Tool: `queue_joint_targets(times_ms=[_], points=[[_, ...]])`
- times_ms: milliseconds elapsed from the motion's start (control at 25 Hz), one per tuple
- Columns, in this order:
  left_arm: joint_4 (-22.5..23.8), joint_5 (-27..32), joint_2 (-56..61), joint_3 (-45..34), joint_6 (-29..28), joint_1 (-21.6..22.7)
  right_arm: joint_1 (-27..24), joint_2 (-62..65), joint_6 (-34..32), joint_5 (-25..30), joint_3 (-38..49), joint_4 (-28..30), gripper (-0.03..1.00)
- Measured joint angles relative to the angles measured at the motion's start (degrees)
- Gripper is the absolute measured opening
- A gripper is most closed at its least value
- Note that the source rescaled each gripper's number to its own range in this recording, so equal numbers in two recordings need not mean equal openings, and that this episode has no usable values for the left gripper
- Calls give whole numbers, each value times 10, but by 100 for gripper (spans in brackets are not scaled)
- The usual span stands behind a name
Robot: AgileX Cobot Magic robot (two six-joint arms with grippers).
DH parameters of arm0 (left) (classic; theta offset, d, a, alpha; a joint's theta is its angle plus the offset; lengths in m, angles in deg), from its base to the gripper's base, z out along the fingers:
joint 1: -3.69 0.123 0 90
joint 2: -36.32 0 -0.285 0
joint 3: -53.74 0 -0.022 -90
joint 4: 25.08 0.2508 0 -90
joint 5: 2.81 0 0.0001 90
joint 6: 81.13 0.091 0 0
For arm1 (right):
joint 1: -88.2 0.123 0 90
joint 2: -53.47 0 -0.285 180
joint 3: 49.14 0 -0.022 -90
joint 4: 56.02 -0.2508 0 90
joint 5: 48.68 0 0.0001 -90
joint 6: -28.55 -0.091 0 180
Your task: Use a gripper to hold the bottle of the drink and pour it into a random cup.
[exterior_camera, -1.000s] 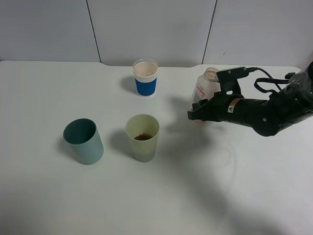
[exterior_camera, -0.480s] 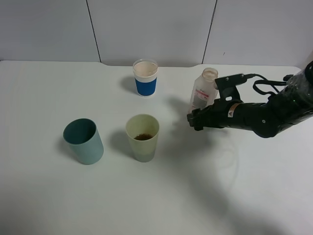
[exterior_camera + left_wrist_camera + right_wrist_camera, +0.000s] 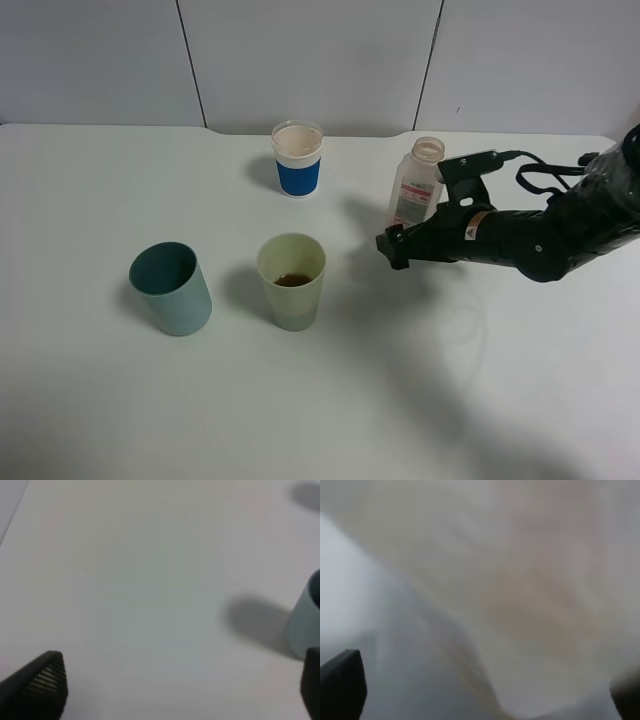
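The translucent bottle [image 3: 414,185] with its white-and-red label stands upright on the table at the right, its neck open. My right gripper [image 3: 393,241] is low beside the bottle's base, jaws spread wide, with the bottle between the fingers. In the right wrist view the blurred bottle [image 3: 520,580] fills the frame and the black fingertips [image 3: 342,685] sit at the far edges. The pale yellow-green cup [image 3: 291,281] stands at the centre with a little brown drink [image 3: 293,280] in its bottom. My left gripper [image 3: 180,685] is open and empty over bare table.
A teal tumbler [image 3: 171,288] stands left of the yellow-green cup and shows at the edge of the left wrist view [image 3: 304,625]. A white cup with a blue band [image 3: 298,159] stands at the back. The white table [image 3: 320,400] ends at the wall behind.
The bottle went from tilted in my right gripper to upright on the table. The gripper sank lower beside it and its fingers spread.
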Motion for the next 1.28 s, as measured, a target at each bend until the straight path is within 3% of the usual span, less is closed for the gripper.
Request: queue_joint_targets(times_ms=[160,720,1000,1280], points=[[0,0,0,0,0,0,12,35,0,24,0,0,98],[0,0,0,0,0,0,17,307,2,230,2,12,98],[0,0,0,0,0,0,17,450,2,303,2,72,98],[0,0,0,0,0,0,-39,556,-2,427,2,96,98]])
